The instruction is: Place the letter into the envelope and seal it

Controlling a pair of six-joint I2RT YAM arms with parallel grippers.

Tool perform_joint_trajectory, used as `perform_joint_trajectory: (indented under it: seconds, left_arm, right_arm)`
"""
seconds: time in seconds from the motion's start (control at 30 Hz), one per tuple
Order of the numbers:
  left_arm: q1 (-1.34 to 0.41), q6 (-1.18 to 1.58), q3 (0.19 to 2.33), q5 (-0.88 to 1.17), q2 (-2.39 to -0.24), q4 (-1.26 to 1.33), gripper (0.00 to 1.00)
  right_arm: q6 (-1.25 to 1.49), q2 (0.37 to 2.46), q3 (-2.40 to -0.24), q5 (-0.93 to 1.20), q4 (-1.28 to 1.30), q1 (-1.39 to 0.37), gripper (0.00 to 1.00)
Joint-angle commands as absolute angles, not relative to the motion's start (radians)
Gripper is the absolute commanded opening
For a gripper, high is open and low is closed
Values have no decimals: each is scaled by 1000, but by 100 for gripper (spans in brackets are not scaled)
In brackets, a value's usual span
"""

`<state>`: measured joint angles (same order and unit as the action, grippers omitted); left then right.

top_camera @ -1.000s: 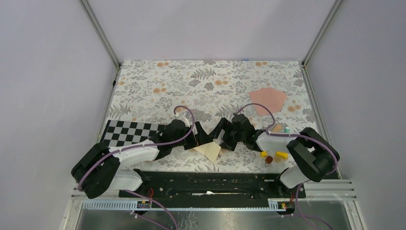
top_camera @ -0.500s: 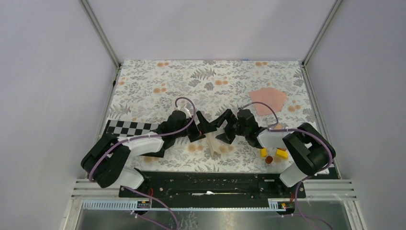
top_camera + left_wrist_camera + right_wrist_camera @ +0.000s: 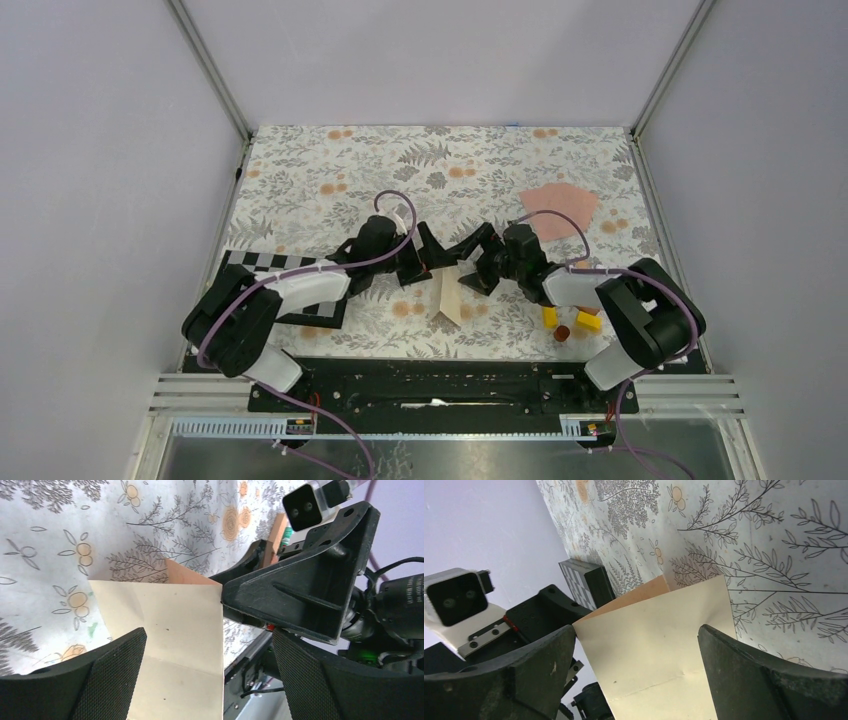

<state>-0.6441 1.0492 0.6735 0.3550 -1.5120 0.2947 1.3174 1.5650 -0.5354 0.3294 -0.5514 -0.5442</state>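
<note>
Left tool (image 3: 207, 632) and right tool (image 3: 636, 627) face each other mid worktop (image 3: 330, 170), both with fingers spread apart, neither clamped on anything. Cream letter (image 3: 447, 298) stands on edge, part folded, between them. Pink envelope (image 3: 560, 208) lies flat at far right, well apart from the letter. Risk: nothing pinches the sheet, so it may flop over or spring open. A crooked fold likely won't slip into the envelope. Right arm swinging out could knock the yellow blocks (image 3: 588, 322).

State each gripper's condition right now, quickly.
Left gripper: open, the letter between its fingers.
Right gripper: open, the same letter between its fingers; it does not grip it.
</note>
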Motion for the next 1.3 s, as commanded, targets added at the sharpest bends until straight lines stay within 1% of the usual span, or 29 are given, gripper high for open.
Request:
perform_joint_trajectory:
  seconds: [0.0,0.2,0.3,0.4,0.47,0.7,0.77,0.93,1.03,1.17,1.27]
  left_arm:
    - [-653,946,752,258,-1431,184,97]
    - [-697,904,748,250,-1394,126,95]
    - [-736,874,783,229,-1403,63,95]
    - [-766,821,814,138,-1401,-44,95]
    - [-775,787,824,76,-1391,-114,96]
    - [-837,716,868,-10,-1359,-260,97]
    - [-858,714,880,-53,-1355,-292,96]
    - [-905,732,904,-90,-1352,-330,94]
    - [-926,749,922,-94,-1374,-351,90]
    - [-954,761,948,-99,-1415,-378,83]
    - [-975,758,980,-116,-1451,-403,82]
  right_arm:
    - [1197,1520,-560,314,-417,-553,99]
    - [1122,1473,-603,257,-290,-554,99]
    - [1122,1479,-605,257,-287,-554,99]
    - [1126,1491,-593,266,-303,-554,99]
    - [1141,1496,-576,281,-338,-554,99]
    - [1139,1443,-595,275,-328,-555,99]
    - [1126,1418,-620,264,-290,-554,99]
    - [1081,1362,-678,211,-170,-554,99]
    - [1026,1336,-705,152,-64,-554,99]
    - [985,1292,-681,96,34,-554,99]
    - [977,1260,-634,88,46,-553,99]
